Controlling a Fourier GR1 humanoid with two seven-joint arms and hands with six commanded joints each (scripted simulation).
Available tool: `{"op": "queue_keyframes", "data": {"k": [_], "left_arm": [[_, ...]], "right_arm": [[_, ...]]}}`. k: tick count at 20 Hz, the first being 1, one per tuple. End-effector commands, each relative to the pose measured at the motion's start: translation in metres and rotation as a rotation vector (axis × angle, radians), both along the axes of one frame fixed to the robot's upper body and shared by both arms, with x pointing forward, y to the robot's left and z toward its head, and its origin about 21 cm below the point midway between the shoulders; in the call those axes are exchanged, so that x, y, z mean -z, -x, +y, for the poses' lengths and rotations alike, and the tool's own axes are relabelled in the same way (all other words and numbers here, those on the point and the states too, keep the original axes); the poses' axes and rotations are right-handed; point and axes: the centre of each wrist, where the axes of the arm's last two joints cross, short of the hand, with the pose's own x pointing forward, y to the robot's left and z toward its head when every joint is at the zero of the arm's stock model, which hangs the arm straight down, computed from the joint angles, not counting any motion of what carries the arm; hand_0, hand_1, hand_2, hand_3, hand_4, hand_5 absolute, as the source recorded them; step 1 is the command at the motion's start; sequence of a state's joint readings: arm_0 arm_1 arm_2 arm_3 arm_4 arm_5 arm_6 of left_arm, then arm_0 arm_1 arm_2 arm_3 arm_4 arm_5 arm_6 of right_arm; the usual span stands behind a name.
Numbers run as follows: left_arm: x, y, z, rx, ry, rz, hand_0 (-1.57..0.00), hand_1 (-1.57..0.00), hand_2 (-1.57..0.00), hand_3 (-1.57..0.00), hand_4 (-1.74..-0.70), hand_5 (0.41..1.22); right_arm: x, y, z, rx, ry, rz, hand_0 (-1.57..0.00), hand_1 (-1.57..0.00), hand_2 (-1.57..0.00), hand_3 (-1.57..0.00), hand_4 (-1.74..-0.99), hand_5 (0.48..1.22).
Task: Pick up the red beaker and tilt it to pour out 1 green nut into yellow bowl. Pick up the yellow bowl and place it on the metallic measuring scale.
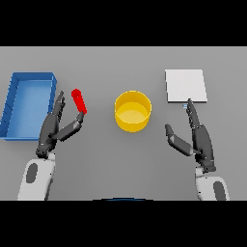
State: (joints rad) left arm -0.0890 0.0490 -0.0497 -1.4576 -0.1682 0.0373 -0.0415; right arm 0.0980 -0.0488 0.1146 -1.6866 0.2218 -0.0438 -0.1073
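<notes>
The grey tabletop (120,164) is lying flat and evenly lit, filling the whole view, with no walls showing beyond it. A blue tray (14,103) is sitting at the far left edge. The yellow bowl (132,111) is standing upright at centre, well apart from the metallic measuring scale (186,86) at upper right. The red beaker (78,101) is lying tilted between tray and bowl, just at the thumb tip of the left robot hand (50,129), whose fingers are stretching straight, not closing round it. The right robot hand (200,137) is hovering spread near the scale's front edge, holding nothing.
</notes>
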Motion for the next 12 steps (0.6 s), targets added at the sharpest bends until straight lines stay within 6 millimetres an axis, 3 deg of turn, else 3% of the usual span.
{"op": "queue_keyframes", "data": {"k": [1,4,12], "left_arm": [[-0.001,-0.006,-0.001,0.004,-0.003,-0.019,0.00,0.00,0.00,0.00,-1.15,0.638],[0.005,-0.027,0.000,-0.006,-0.014,0.012,0.00,0.00,0.00,0.00,-1.15,0.630],[0.022,-0.061,-0.011,-0.001,-0.026,-0.006,0.00,0.00,0.00,0.00,-1.22,0.643]], "right_arm": [[-0.001,-0.003,0.002,-0.005,-0.002,0.002,0.00,0.00,0.00,0.00,-1.193,0.658],[0.004,-0.003,0.001,-0.016,-0.011,0.005,0.00,0.00,0.00,0.00,-1.222,0.667],[-0.001,0.000,0.001,-0.017,-0.001,-0.021,0.00,0.00,0.00,0.00,-1.247,0.675]]}}
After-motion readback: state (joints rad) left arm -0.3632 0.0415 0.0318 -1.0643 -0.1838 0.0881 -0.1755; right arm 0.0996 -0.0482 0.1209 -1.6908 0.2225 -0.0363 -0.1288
